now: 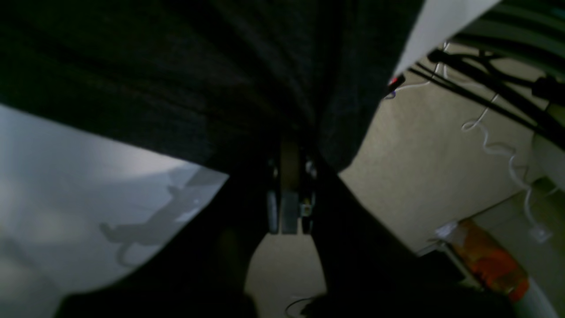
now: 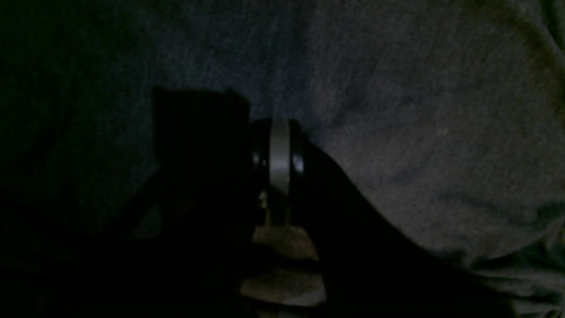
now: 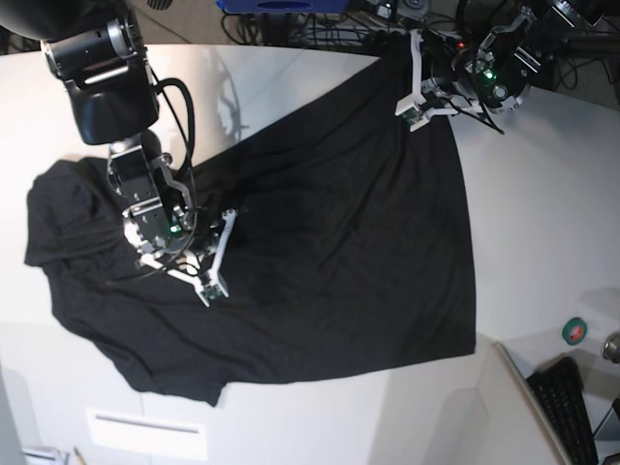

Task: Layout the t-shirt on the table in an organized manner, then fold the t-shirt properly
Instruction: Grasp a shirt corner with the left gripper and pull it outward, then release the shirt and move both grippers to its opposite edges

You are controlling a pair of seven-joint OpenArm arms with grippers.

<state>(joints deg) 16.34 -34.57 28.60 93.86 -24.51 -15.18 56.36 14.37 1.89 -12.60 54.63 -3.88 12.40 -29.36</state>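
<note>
The black t-shirt (image 3: 339, 242) lies mostly spread on the white table (image 3: 542, 213), bunched at its left end. No print shows. In the base view my left gripper (image 3: 405, 48) is at the far right edge of the table, shut on the shirt's far corner. In the left wrist view the cloth (image 1: 176, 66) drapes from both sides of the closed fingers (image 1: 289, 176), above the table (image 1: 66, 176). My right gripper (image 3: 225, 215) sits low on the shirt's left half. In the right wrist view its fingers (image 2: 279, 150) are shut, with dark cloth (image 2: 419, 132) gathered around them.
A small angled white panel (image 3: 455, 407) stands at the front right, beside a black keyboard (image 3: 567, 407) and a green tape roll (image 3: 574, 331). Cables (image 1: 485, 88) and an orange bottle (image 1: 490, 260) lie on the floor beyond the table edge.
</note>
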